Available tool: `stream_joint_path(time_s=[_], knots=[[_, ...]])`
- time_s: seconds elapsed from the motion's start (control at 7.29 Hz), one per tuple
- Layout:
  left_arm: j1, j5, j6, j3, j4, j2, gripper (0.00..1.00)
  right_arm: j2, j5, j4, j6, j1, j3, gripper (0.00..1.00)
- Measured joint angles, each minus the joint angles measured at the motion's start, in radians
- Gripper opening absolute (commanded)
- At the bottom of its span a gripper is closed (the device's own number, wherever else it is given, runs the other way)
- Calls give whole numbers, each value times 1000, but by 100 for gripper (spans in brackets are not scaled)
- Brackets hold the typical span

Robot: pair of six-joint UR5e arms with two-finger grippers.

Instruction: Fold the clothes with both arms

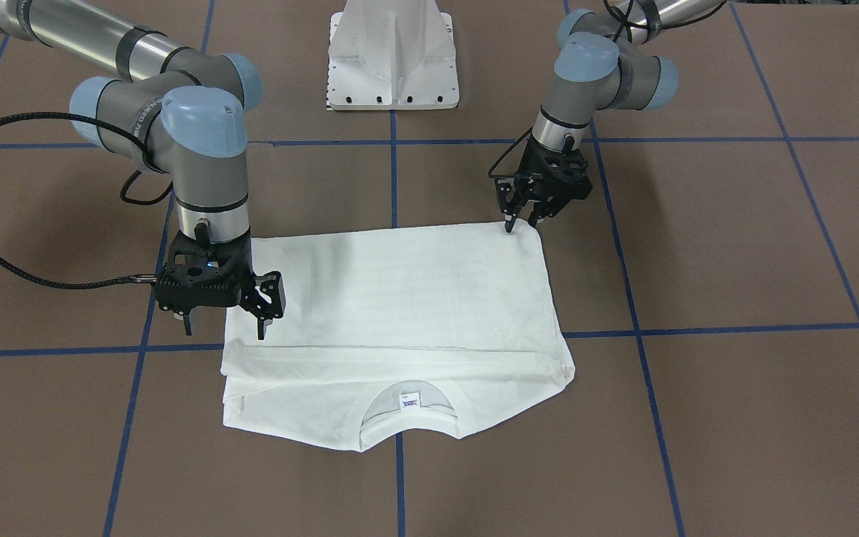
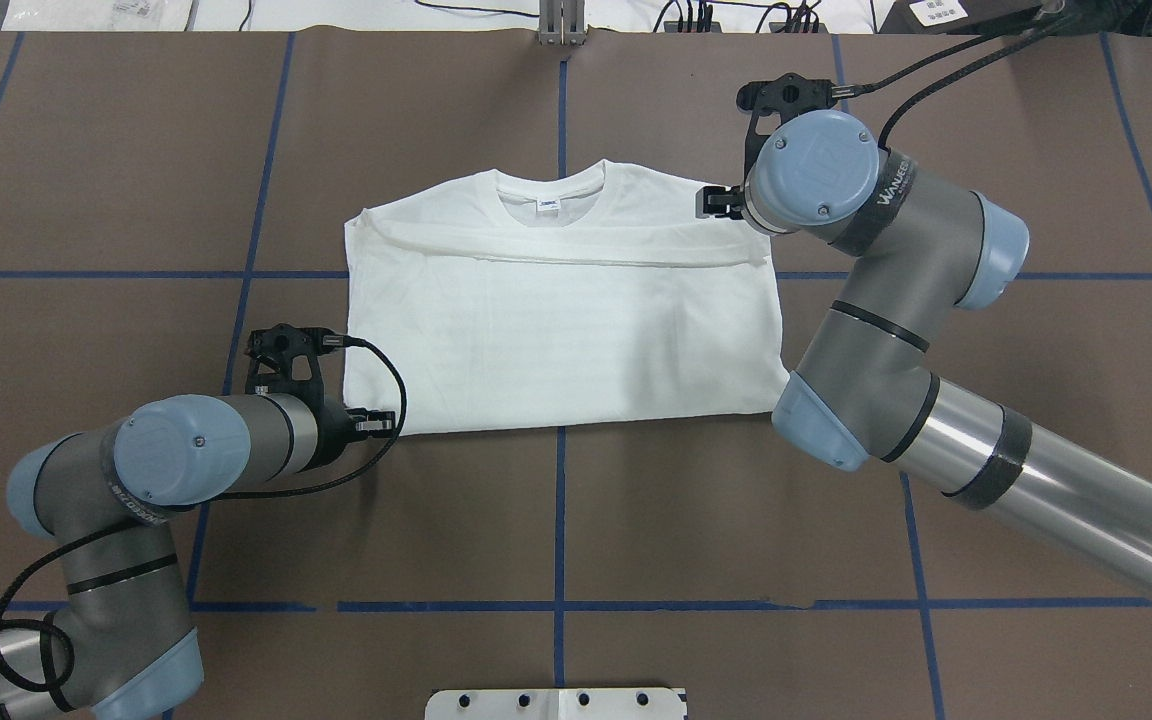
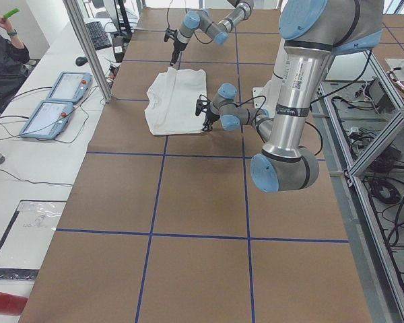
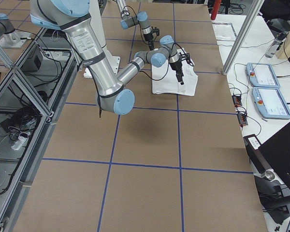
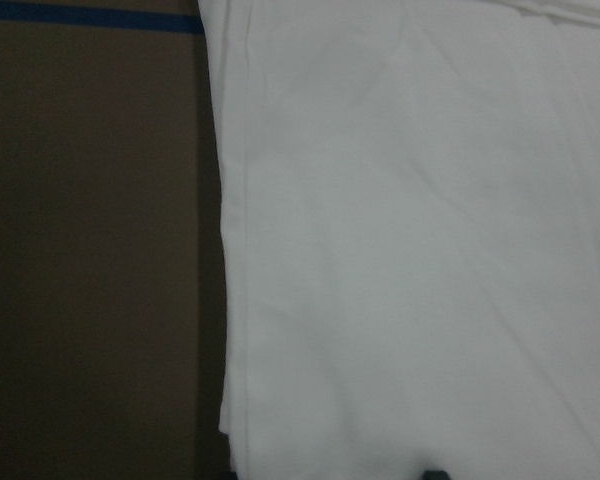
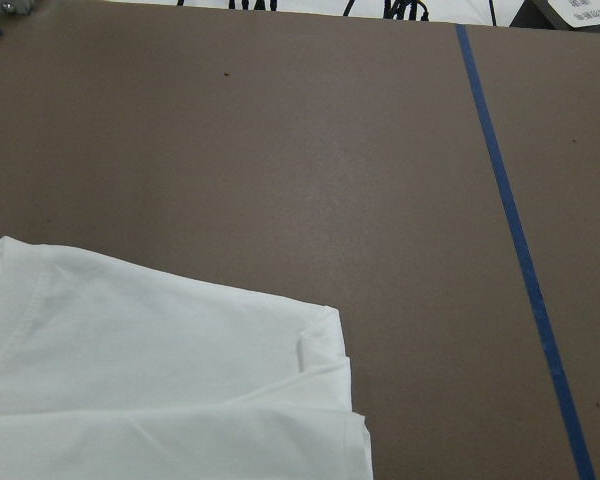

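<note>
The white shirt [image 1: 414, 298] lies flat on the brown table, sleeves folded in, collar [image 2: 551, 190] and neck label on the far side from the robot. Its black text does not show. My left gripper [image 1: 522, 222] is open, fingertips at the shirt's near hem corner; it also shows in the overhead view [image 2: 376, 423]. My right gripper [image 1: 224, 328] is open and straddles the shirt's side edge by the folded shoulder, partly hidden under its wrist in the overhead view [image 2: 714, 200]. The left wrist view shows the shirt's edge [image 5: 410, 250]; the right wrist view shows a shoulder corner [image 6: 150, 380].
The white pedestal base [image 1: 394, 56] stands behind the shirt at the robot's side. Blue tape lines [image 2: 561, 520] cross the brown table. Two control tablets [image 3: 54, 101] lie on the side bench, and a person sits at its far end.
</note>
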Motion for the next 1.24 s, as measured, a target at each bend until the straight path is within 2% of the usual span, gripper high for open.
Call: stream_joint_path(time_s=[0.41,0.69,0.82,0.96,1.1,1.24], knots=[[-18,-3,45,-30,3,25,0,0,0,0,0,-1,0,100],[-118,-2,204,-27,2,63,0,0,0,0,2,-4,0,100],[-198,-3,300,14,0,62,0,0,0,0,5,-8,-1,100],[-283,-3,386,87,-6,32,0,0,0,6,7,-12,-1,100],[-365,-3,458,210,-17,-48,0,-2,-1,24,7,-15,-1,100],[-426,-2,504,378,-52,-152,0,-2,-1,42,8,-18,-2,100]])
